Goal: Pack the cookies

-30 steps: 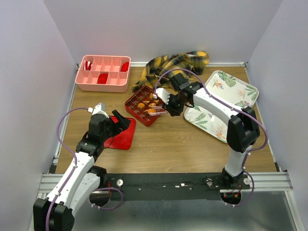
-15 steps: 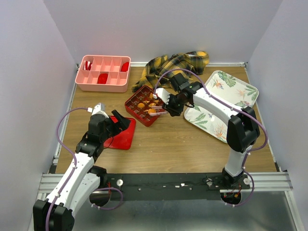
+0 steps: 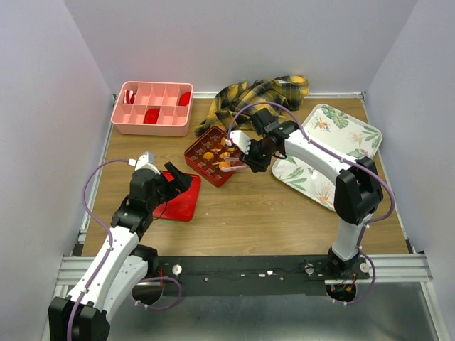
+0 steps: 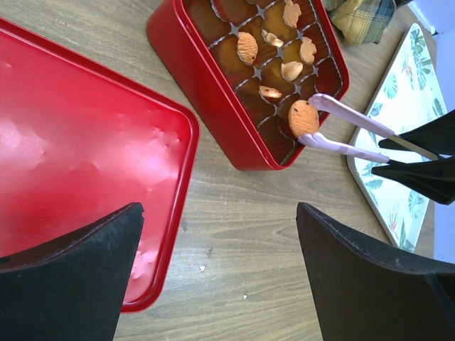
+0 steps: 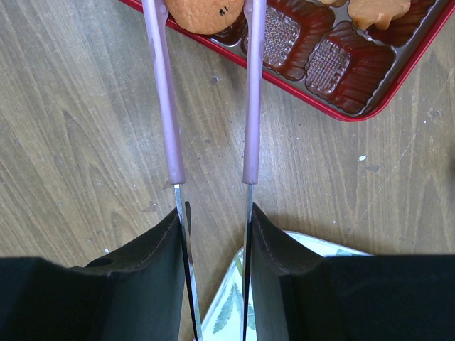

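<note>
A red gridded box (image 3: 204, 160) holds several cookies (image 4: 247, 47) in its cells. My right gripper (image 3: 252, 152) is shut on a pair of pink-tipped tongs (image 5: 164, 92). The tong tips pinch one orange cookie (image 4: 303, 118) over the box's near right corner; the same cookie (image 5: 201, 15) shows at the top of the right wrist view. My left gripper (image 3: 182, 180) stands wide open with nothing between its fingers, over the edge of a flat red lid (image 4: 71, 156) and the bare wood beside it, left of the box (image 4: 206, 85).
A pink divided organiser (image 3: 151, 108) with a few dark-red pieces stands at the back left. A yellow plaid cloth (image 3: 256, 92) lies behind the box. A floral tray (image 3: 334, 142) lies at the right, under the right arm.
</note>
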Robot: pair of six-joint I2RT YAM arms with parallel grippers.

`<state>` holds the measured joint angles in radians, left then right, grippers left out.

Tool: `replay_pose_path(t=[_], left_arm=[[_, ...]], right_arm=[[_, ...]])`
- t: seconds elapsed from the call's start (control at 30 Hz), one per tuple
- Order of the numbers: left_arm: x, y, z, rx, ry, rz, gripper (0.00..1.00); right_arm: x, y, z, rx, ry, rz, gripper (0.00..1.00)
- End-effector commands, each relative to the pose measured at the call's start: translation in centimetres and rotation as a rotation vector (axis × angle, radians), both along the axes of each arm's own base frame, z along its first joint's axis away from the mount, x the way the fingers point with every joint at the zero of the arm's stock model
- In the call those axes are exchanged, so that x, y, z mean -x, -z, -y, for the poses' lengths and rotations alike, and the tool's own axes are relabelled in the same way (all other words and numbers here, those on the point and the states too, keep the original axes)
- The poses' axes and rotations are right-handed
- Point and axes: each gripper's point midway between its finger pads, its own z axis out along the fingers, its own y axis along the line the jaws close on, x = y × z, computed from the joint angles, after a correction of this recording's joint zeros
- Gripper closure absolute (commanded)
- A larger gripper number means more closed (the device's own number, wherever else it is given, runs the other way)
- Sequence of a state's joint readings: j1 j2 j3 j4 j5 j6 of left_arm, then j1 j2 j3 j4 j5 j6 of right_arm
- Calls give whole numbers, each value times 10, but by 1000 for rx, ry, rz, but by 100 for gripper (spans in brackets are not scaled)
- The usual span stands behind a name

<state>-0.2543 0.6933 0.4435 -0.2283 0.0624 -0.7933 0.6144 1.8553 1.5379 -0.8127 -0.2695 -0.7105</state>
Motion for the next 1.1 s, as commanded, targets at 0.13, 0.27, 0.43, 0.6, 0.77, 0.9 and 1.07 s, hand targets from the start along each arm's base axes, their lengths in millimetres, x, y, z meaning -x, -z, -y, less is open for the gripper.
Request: replay_pose_path(t=[0.13, 0.27, 0.43, 0.6, 0.77, 0.9, 1.07], left_arm=[[-1, -4, -6, -16, -23, 9, 1], [0, -4, -7, -17, -27, 7, 1], [0, -4, -7, -17, -25, 11, 1], [0, -5, -7, -16, -25, 12, 1], [0, -5, -6, -14, -24, 12, 1], [0, -5, -6, -14, -24, 12, 1], [-1, -6, -6, -13, -22, 11, 1]], right_arm=[[-2, -5, -6, 2, 0, 4, 56], [-2, -5, -6, 0, 1, 6, 56], [-2, -7, -6, 1, 1, 8, 56], [-2, -7, -6, 2, 2, 8, 55], [-2, -8, -5, 0, 6, 8, 55], [-3, -11, -6, -5, 10, 12, 55], [-2, -21, -10, -36, 23, 4, 56]])
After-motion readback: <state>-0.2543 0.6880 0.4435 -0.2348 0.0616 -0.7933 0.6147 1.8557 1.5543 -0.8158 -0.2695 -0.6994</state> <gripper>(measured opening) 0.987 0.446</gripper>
